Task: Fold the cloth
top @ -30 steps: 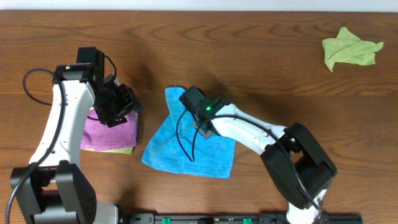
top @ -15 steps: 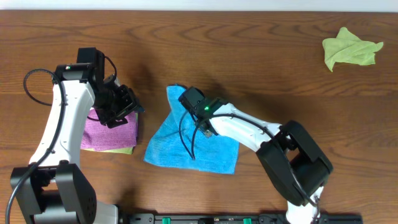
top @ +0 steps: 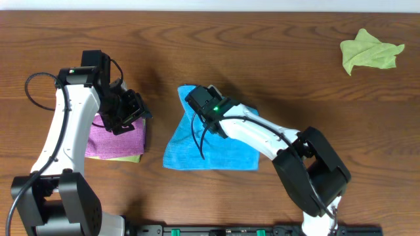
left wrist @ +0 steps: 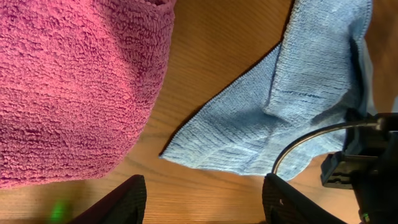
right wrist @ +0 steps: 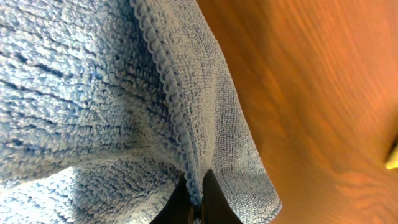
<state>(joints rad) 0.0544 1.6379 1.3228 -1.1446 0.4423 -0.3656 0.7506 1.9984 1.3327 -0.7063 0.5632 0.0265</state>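
Right end effector [right wrist: 196,206], clenched on the cloth [top: 226,154] hem, has dragged it toward the frame's right. The fold is underway. Left end effector [left wrist: 202,202] hangs released near the purple cloth [left wrist: 68,81].

The cloth [right wrist: 87,106] is soft blue microfibre, with a fine nubby looped pile and a ribbed, stitched hem. The purple cloth [left wrist: 68,81] has a coarser, fuzzier terry pile. The table [left wrist: 217,37] is smooth brown wood with visible grain and a faint sheen. The right arm [top: 256,134] is cased in smooth white plastic.
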